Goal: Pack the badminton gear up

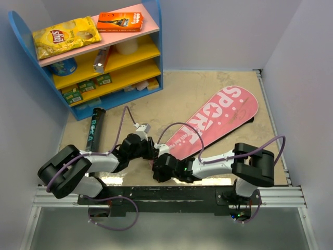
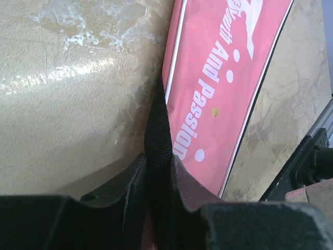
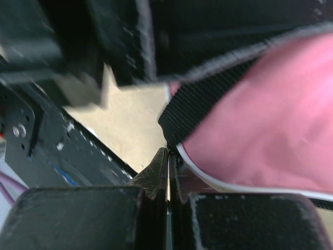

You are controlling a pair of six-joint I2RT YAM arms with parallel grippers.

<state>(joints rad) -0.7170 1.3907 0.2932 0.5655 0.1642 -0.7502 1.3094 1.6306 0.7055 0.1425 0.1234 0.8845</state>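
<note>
Where the pink racket cover point(image 1: 223, 117) lies slantwise on the table point(image 1: 203, 86), "SPORT" on its wide far end, I read "And Passion" near its narrow end. My left gripper point(image 2: 157, 162) pinches the cover's black strap point(image 2: 157, 125) between narrow jaws. My right gripper point(image 3: 168, 156) is closed tight at the cover's edge; I cannot tell whether it pinches any fabric.

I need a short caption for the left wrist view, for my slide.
Left gripper pinching the black strap at the edge of the pink racket cover on the table.
</note>
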